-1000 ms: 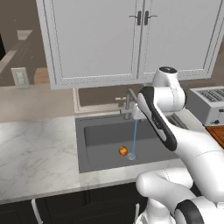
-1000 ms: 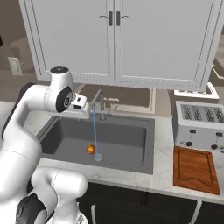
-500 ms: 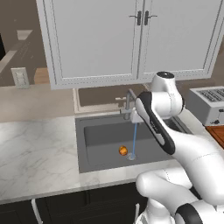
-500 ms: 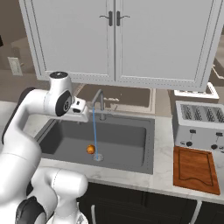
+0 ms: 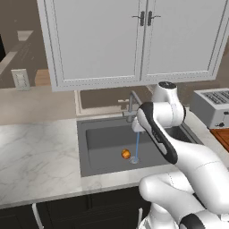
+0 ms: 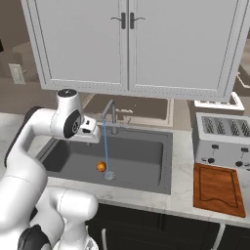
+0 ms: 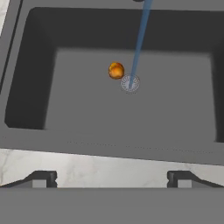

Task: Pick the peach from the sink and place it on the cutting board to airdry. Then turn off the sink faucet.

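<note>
Hovering spread and empty above the sink (image 7: 26,100), the claw (image 7: 112,177) faces the peach (image 7: 116,70) lying ahead beside the drain (image 7: 130,83), apparently to line up a grab.

Orange fruit, dark basin, pale stone

The peach (image 7: 116,70) is orange-red — the sink (image 7: 175,118) dark grey, its drain (image 7: 130,83) silver; the tabletop (image 5: 36,156) white marble veined grey — the cutting board (image 6: 217,190) reddish-brown.

Open sink (image 7: 78,113) floor lies below my gripper (image 7: 112,177), with only the water stream (image 7: 138,43) falling just beside the peach (image 7: 116,70).
</note>
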{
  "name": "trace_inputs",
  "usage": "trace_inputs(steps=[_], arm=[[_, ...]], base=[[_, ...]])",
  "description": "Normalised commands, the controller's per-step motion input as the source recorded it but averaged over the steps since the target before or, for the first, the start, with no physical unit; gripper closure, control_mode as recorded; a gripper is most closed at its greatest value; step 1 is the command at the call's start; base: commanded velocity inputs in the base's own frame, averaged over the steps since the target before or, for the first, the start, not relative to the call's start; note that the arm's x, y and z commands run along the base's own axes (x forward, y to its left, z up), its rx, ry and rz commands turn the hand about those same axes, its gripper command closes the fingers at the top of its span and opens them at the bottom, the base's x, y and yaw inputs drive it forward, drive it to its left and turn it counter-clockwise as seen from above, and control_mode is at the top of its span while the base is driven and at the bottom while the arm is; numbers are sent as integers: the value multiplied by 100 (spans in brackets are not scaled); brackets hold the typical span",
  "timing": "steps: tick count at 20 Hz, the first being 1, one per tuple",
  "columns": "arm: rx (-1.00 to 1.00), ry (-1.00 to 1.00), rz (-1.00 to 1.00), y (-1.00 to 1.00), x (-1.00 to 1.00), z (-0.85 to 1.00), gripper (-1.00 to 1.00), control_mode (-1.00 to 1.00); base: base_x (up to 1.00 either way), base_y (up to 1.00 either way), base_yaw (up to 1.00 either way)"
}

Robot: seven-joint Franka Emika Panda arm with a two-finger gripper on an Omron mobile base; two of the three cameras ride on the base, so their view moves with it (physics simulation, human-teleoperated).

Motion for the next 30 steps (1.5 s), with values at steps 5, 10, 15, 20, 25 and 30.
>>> trace_inputs(steps=[5, 10, 15, 20, 25, 30], arm=[[0, 0, 0, 0, 0, -23, -100, -100], [0, 0, 0, 0, 0, -21, -100, -100], [0, 0, 0, 1, 0, -15, -100, -100], [0, 0, 0, 0, 3, -10, -100, -100], [0, 0, 0, 1, 6, -13, -100, -100], [0, 0, 0, 5, 7, -17, -100, -100]], base=[[0, 0, 0], [0, 0, 0], [0, 0, 0], [0, 0, 0], [0, 0, 0], [0, 0, 0]])
